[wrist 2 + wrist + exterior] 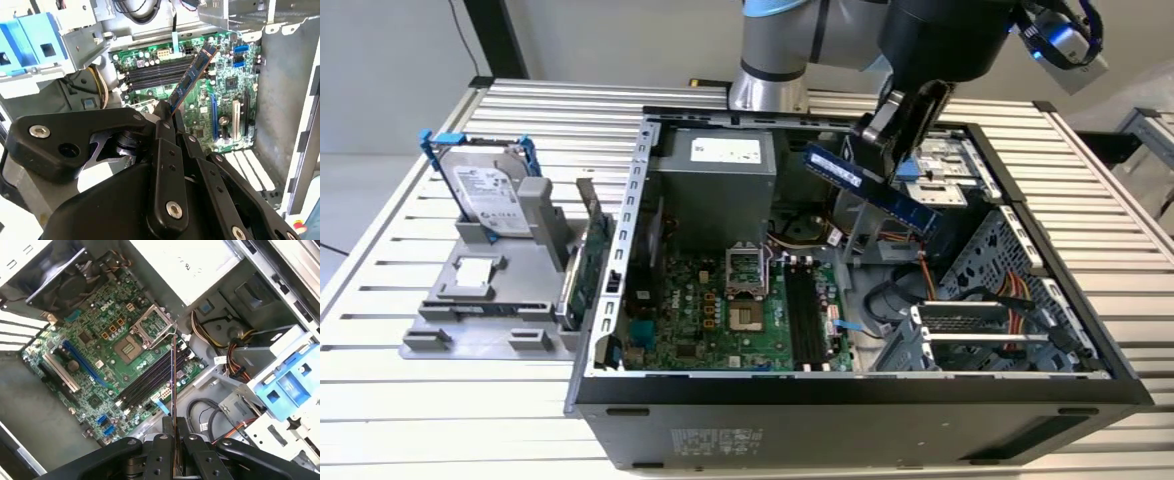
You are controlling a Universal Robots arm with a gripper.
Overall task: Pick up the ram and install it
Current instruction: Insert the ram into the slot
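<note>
Gripper [165,114] links loom black in both wrist views, its fingers clamped shut near the middle of the ram [192,75]. That bluish stick juts out tilted, high above the motherboard [225,100] and apart from the motherboard's black slots [803,315], within the open computer case [854,420].

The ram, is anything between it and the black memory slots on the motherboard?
Nothing visible. The gripper holds the ram above the open case, and the memory slots lie uncovered.
</note>
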